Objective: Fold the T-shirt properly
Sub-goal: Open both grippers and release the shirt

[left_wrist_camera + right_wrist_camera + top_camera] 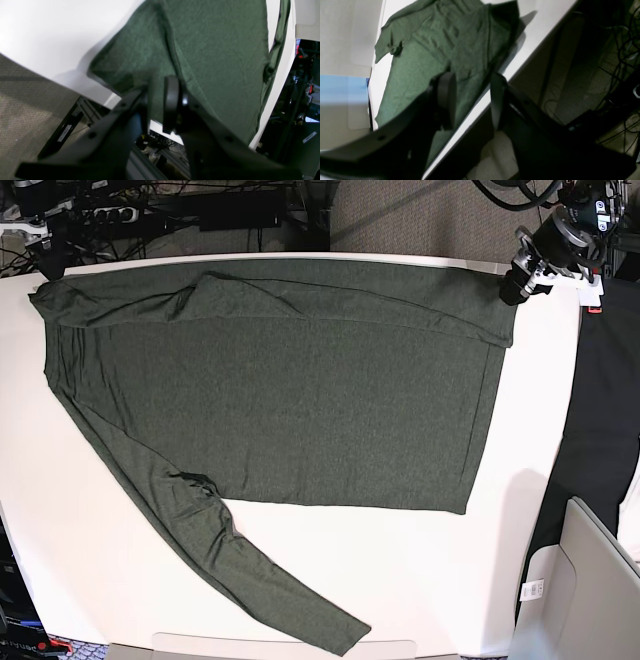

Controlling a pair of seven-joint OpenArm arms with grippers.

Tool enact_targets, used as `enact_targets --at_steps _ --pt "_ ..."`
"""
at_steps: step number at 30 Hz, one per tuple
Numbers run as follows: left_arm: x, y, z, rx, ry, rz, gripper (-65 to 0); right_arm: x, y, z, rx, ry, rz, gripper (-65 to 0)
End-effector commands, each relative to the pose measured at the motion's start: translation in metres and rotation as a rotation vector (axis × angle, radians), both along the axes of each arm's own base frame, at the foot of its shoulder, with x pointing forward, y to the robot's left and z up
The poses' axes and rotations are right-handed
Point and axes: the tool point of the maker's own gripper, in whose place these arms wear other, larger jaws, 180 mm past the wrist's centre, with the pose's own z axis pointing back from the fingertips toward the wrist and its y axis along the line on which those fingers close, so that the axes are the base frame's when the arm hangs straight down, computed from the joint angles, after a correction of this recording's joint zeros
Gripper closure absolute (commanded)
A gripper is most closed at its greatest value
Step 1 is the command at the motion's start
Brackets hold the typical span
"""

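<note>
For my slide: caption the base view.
Green T-shirt spread on white table, top edge folded over, one sleeve trailing toward the near edge.

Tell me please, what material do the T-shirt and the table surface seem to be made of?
T-shirt: probably a thin knit fabric, cotton or a blend; matte, heathered dark green, with soft wrinkles and limp folds along the edge.
Table: likely a laminate or painted board; smooth, white, slightly glossy, with soft reflections in the left wrist view. The core material cannot be told.
</note>
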Motion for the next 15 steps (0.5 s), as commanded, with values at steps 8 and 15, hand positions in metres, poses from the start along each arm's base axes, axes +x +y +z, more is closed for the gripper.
enact_targets --at_steps 8,15 --pt "0.042 0.000 0.038 0.039 -0.131 -0.077 -8.6 0.003 -0.021 0.038 -0.096 -0.070 -0.001 -23.5" --pt "0.092 -0.016 0.067 0.021 -0.240 -0.170 -8.6 0.033 -0.022 0.077 -0.206 -0.143 0.074 -23.5"
